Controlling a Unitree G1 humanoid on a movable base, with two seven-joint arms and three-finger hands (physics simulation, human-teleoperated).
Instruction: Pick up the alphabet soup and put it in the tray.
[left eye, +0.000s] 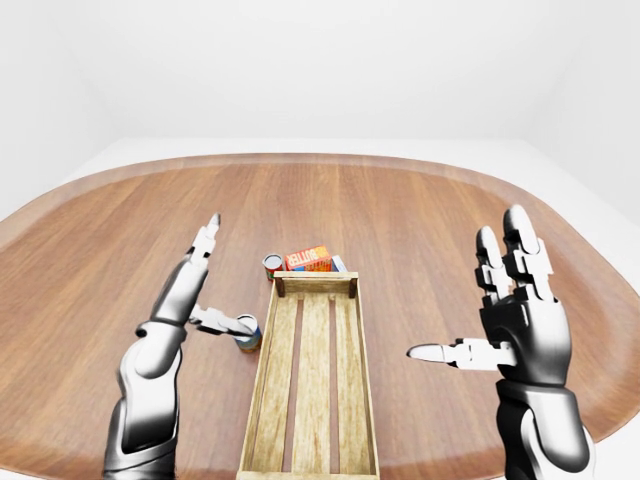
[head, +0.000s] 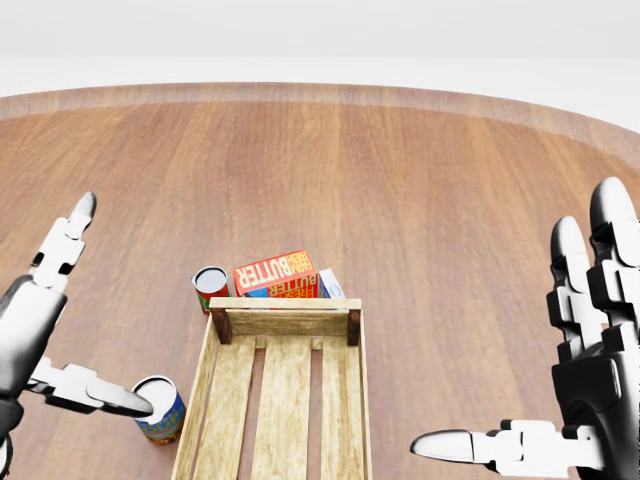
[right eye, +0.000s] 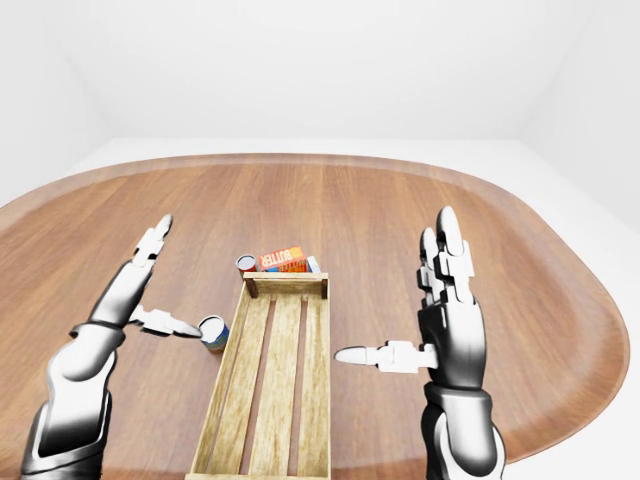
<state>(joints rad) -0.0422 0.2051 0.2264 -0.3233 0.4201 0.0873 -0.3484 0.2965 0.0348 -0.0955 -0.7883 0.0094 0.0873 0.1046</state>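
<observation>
The light is bright and even, and every picture looks sharp with no blur. The wooden table has a soft shine near the top middle of the eye views, and shadows are faint. In those views the table's edge bends round toward the sides.

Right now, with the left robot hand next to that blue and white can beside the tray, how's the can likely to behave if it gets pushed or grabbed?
The can stands upright on its flat end on the table, so a low push should probably slide it, a high one tip it. Its round wall means it would likely roll once down. It looks rigid, so the open left robot hand could likely squeeze it without crushing it.
</observation>
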